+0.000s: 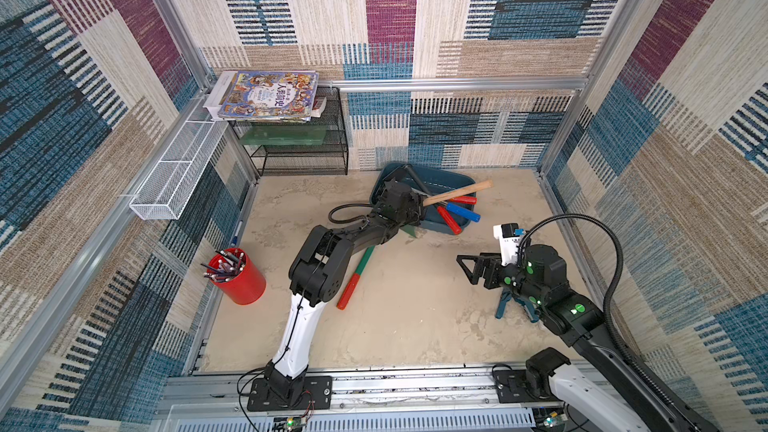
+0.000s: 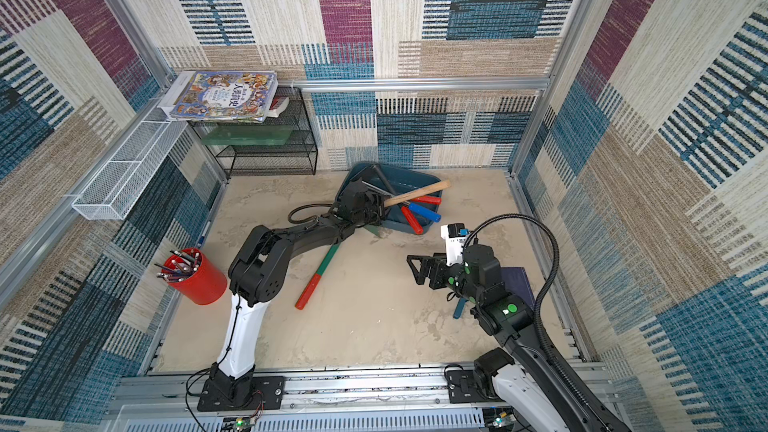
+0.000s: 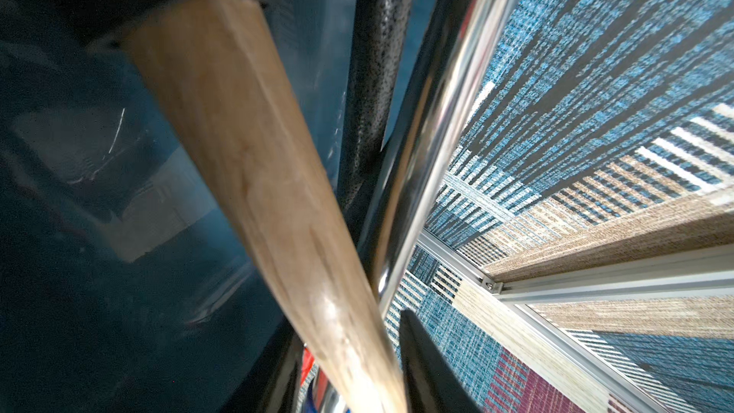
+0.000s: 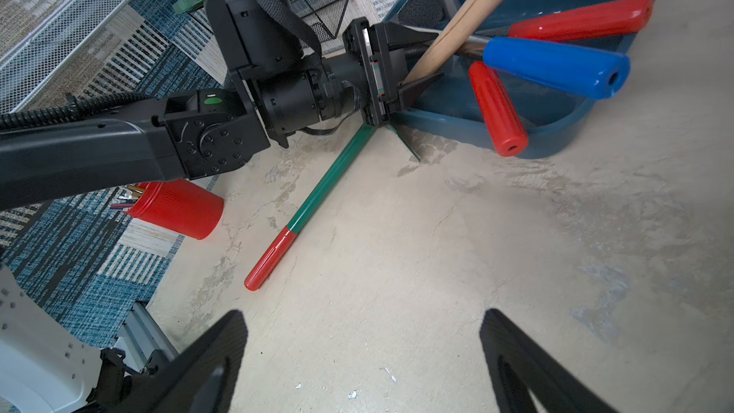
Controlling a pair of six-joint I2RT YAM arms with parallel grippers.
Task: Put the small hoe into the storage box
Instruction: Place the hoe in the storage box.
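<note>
Patchwork woven walls (image 1: 390, 2) all round, blue, maroon and beige, framed by aluminium rails (image 1: 457, 84). Down below, a mottled beige bench (image 1: 415, 326), evenly lit. Far corner: black wire-mesh rack (image 1: 307, 160), picture books (image 1: 270, 95) on top, white mesh basket (image 1: 174, 172) alongside.

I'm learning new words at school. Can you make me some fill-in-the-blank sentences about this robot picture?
The cup of pencils is ____.
The left gripper straddles a pale shaft made of ____.
The storage box holds two red grips and one grip coloured ____.
The right gripper is open and holds ____.
Missing words: red, wood, blue, nothing.
</note>
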